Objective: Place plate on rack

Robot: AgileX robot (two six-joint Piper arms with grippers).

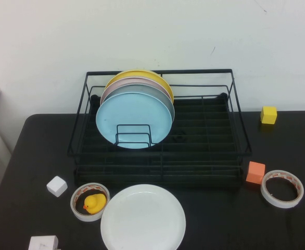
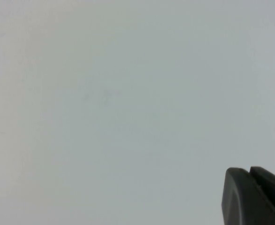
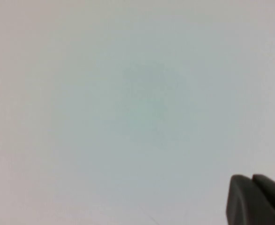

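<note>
High view: plain white plate point(image 1: 143, 217) lies flat before rack point(image 1: 236, 112); both grippers unseen, shut and empty.

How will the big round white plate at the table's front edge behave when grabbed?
The large round white plate looks rigid and smooth, so probably slippery. It lies flat on the black table, so only its shallow rim offers grip. Left gripper and right gripper both face blank wall.

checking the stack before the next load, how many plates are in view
5. Four stand on edge in the black wire dish rack, front to back: light blue plate, grey plate, pink plate, yellow plate. The plain white round plate lies flat on the table before it. More may hide behind.
</note>
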